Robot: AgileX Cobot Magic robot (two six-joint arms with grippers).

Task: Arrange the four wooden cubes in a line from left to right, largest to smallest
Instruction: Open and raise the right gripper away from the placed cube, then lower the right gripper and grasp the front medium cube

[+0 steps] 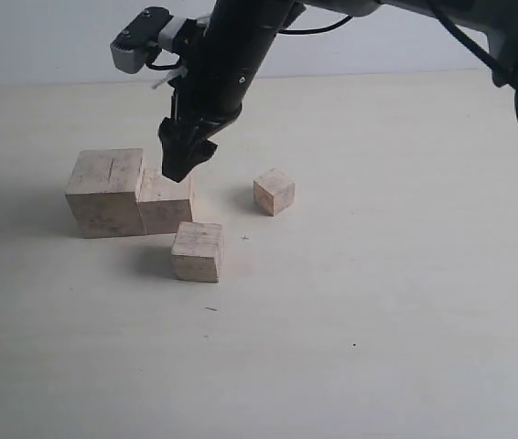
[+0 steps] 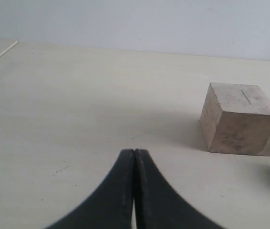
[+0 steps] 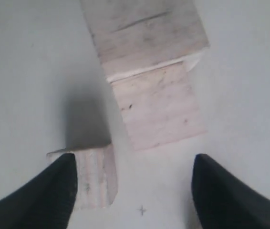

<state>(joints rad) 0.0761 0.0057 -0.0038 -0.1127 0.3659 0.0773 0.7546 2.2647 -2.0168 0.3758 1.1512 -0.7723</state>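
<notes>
right arm (image 1: 241, 50): glossy black | wrist camera (image 1: 138, 44): grey box | cable (image 1: 323, 27): black | right tool (image 1: 186, 165): black, tapered

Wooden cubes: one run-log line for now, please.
largest cube, second cube: touching | third cube: in front | smallest cube: apart | right pincer: open | left pincer: shut

Pale tabletop (image 1: 405, 320), few dark specks (image 1: 210, 309) lower centre. Three wooden blocks left of centre. Far left: largest cube (image 1: 105, 192); second cube (image 1: 166, 203) touching its right side. Just below, small gap: third cube (image 1: 197, 251). Right, apart: smallest cube (image 1: 275, 191).
</notes>
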